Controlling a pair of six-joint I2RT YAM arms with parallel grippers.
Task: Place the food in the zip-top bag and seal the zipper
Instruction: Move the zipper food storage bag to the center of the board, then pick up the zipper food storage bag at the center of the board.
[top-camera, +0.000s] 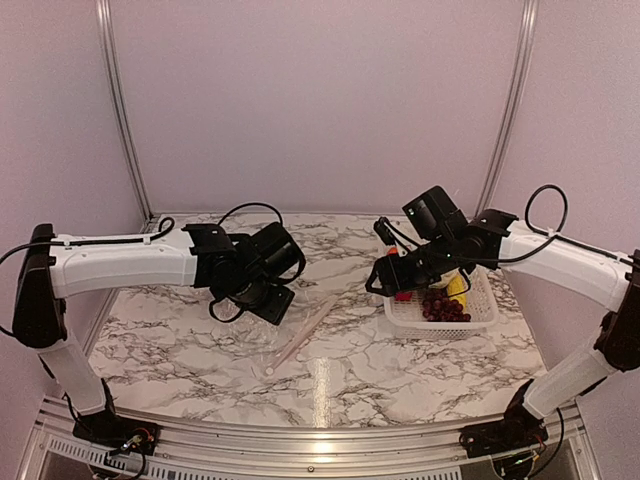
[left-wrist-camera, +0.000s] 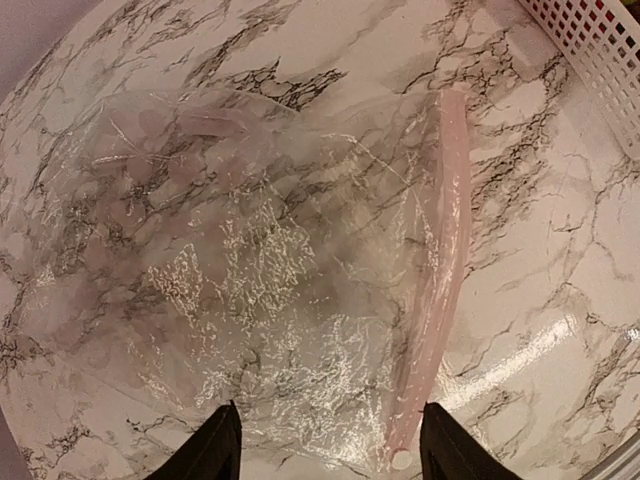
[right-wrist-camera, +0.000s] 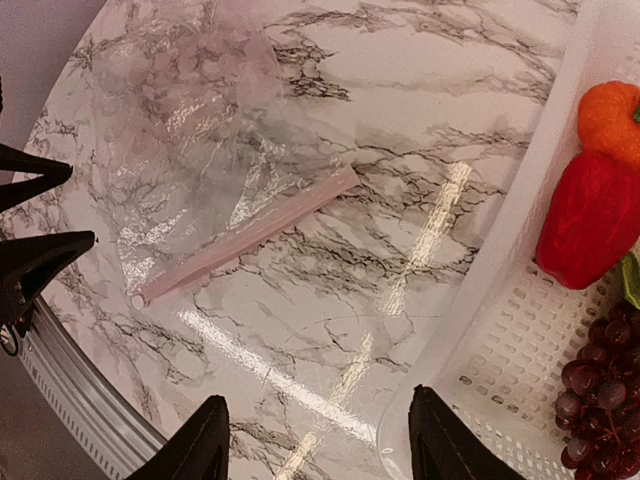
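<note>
Bag (left-wrist-camera: 250, 270): clear, crinkled film lying flat on the marbled table (top-camera: 170, 350), left of the basket.
Zipper (right-wrist-camera: 240, 240): stiff, pale pink strip, straight along the bag's mouth.
Basket (right-wrist-camera: 520, 330): white lattice plastic, cut off in the right wrist view.
Food: glossy red pepper (right-wrist-camera: 590, 215), orange fruit (right-wrist-camera: 612, 115) and dark grapes (right-wrist-camera: 600, 400) in the basket; the yellow piece (top-camera: 457, 287) shows only from above.
Left gripper (left-wrist-camera: 330, 445): fingers spread over the bag, holding nothing.
Right gripper (right-wrist-camera: 315, 440): fingers spread, empty, beside the basket rim.
Hard to see: from above the bag's film almost vanishes.

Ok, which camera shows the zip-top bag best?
The left wrist view: the zip-top bag fills the frame, zipper along its right edge. The right wrist view shows it smaller, upper left; the top view barely shows it.
</note>
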